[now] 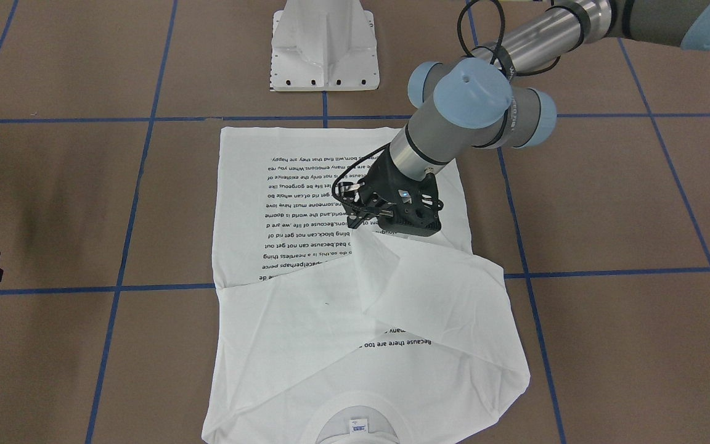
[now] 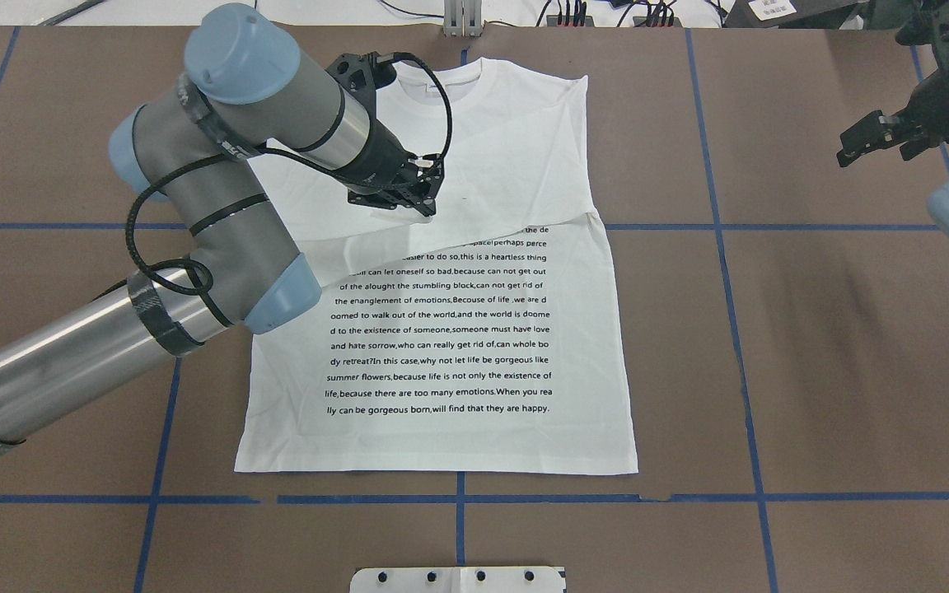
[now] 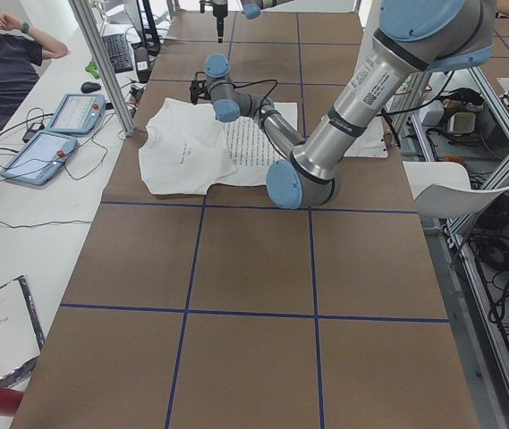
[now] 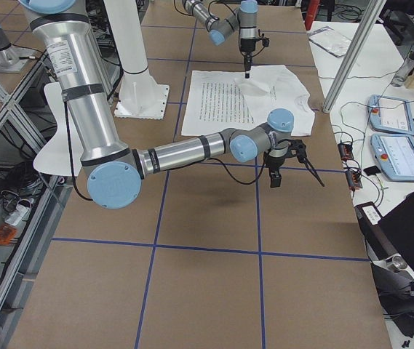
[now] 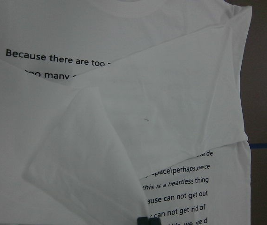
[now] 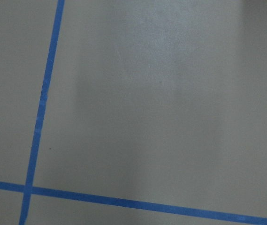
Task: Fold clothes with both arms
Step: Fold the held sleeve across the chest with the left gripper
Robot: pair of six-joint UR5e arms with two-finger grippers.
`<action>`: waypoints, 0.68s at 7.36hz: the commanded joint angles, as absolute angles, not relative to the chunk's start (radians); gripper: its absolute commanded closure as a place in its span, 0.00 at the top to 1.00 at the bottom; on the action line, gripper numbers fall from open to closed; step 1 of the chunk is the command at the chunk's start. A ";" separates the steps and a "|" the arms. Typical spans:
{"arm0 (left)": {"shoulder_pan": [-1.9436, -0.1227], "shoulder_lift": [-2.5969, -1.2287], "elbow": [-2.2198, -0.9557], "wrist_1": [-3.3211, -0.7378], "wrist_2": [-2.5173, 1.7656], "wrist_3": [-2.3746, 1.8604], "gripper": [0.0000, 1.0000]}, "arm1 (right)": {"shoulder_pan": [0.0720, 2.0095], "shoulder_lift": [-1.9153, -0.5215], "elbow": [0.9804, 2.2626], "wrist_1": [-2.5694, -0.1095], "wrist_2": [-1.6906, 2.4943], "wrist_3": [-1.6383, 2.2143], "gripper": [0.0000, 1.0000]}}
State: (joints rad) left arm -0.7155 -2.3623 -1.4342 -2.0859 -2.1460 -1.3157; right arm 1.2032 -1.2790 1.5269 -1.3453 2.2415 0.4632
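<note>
With the shirt [image 2: 474, 346] flat mid-bench [image 2: 812, 371], the left jaws closed on its sleeve [image 1: 376, 265] drawn over the chest, and the right jaws off aside, wide open, we risk thin cloth slipping or dragging the body askew.

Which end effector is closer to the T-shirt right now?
Left. The left end effector is right above the T-shirt, pinching a lifted fold of its cloth. The right end effector hangs over bare table, well off the shirt's side.
</note>
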 commanded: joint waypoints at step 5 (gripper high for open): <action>-0.548 -2.444 -1.359 -2.143 -2.037 -1.265 0.00 | 1.203 -1.285 1.532 -1.345 2.247 0.472 1.00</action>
State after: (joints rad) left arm -0.5557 -2.4338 -1.3622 -2.1407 -2.0387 -1.3043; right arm 1.2026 -1.2846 1.5305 -1.3454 2.2469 0.4712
